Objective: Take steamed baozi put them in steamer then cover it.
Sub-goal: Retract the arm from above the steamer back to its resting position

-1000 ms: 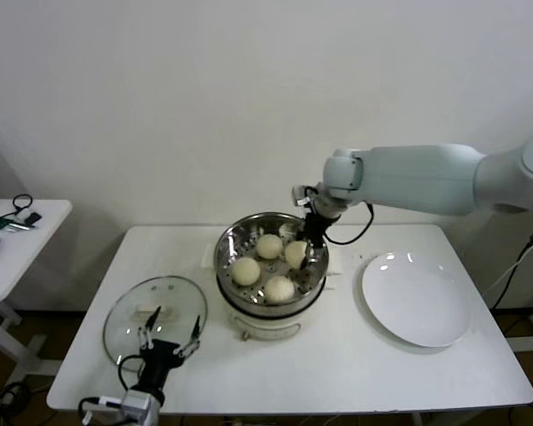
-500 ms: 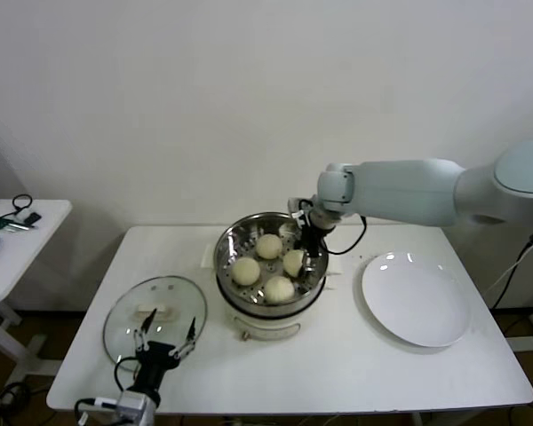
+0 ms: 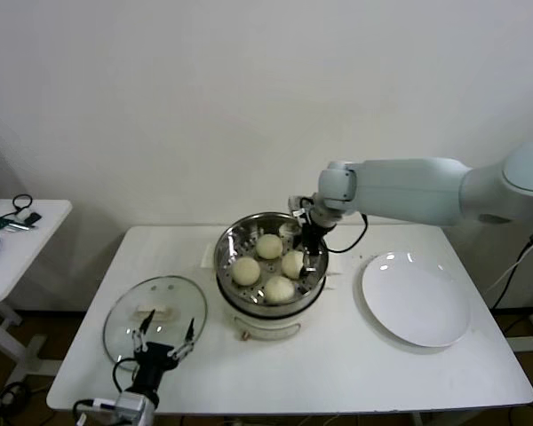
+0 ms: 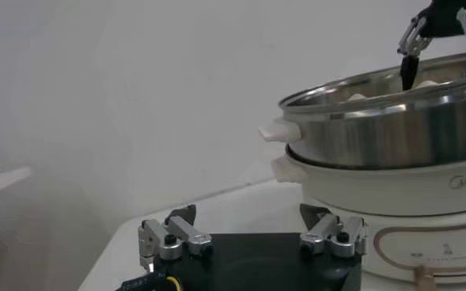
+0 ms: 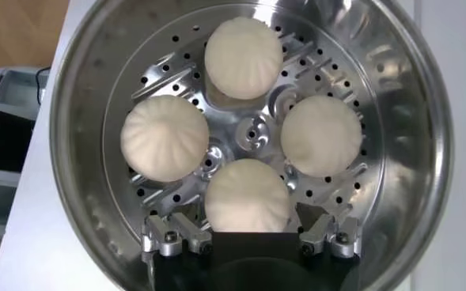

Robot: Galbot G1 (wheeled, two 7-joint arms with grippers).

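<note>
1. Steamed baozi [image 3: 268, 264]: four, lying in the steamer [image 3: 271, 238] at table centre.
2. Right gripper [image 3: 307, 242]: jaws spread, just above the right-hand bun.
3. Cover [image 3: 155, 306]: flat on the table, near left.
4. Left gripper [image 3: 166, 339]: jaws spread, in the air by the cover.

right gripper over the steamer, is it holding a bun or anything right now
Nothing is held. The right gripper hangs open above a baozi in the steamer, fingers apart and clear of it.

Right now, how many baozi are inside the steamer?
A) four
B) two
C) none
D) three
A: the right wrist view shows four baozi on the perforated floor of the steamer, and the white plate beside it holds none.
</note>
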